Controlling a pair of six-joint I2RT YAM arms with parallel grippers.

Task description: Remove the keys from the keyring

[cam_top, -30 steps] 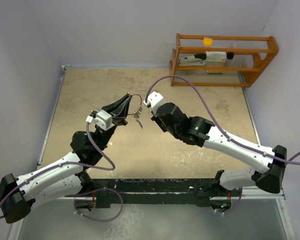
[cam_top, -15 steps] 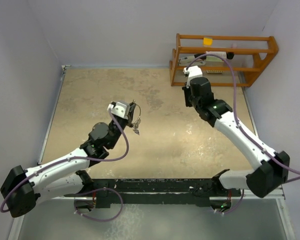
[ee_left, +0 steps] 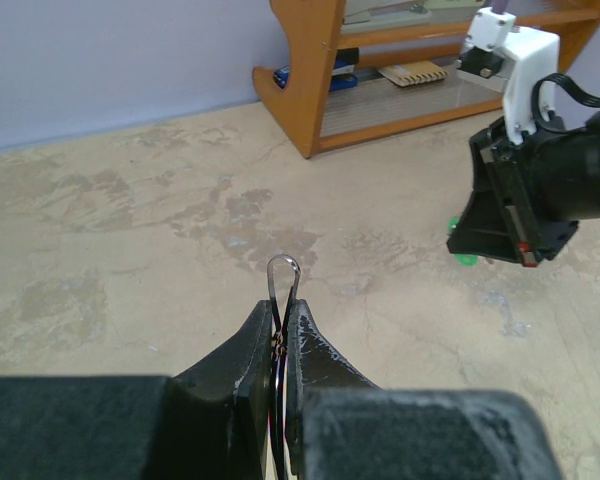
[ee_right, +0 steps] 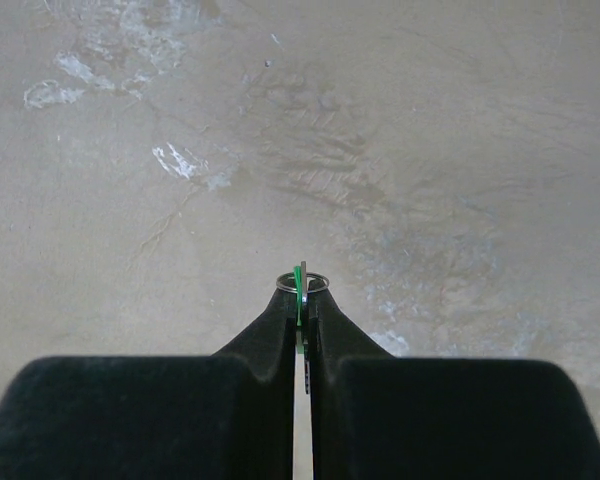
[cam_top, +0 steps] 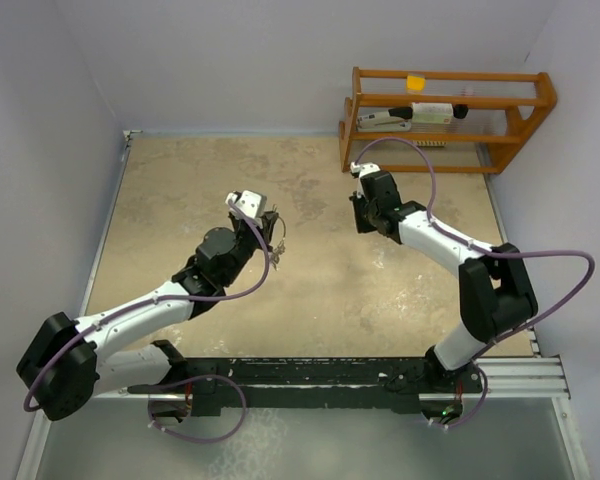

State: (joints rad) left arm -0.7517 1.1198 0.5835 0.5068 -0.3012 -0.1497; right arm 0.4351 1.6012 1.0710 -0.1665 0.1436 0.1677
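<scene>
In left end effector (ee_left: 282, 312), keyring (ee_left: 283, 262); right (ee_right: 300, 303), green key (ee_right: 300, 283).

An orange-brown wooden rack (cam_top: 448, 76) stands at the upper right of the overhead frame, close to the pale lilac back wall (cam_top: 230, 60). A small yellow thing (cam_top: 415, 82) sits on its top rail. On the shelf below lies a white, bottle-like item (cam_top: 432, 111), and lower down a little tan ribbed piece (cam_top: 427, 144). In the left wrist view something blue (ee_left: 300, 72) is tucked at the rack's left end. The tabletop (cam_top: 180, 180) is beige and mottled, with white scuffs (ee_right: 180, 160) at the upper left of the right wrist view. A black rail (cam_top: 310, 372) runs along the bottom of the overhead frame.
</scene>
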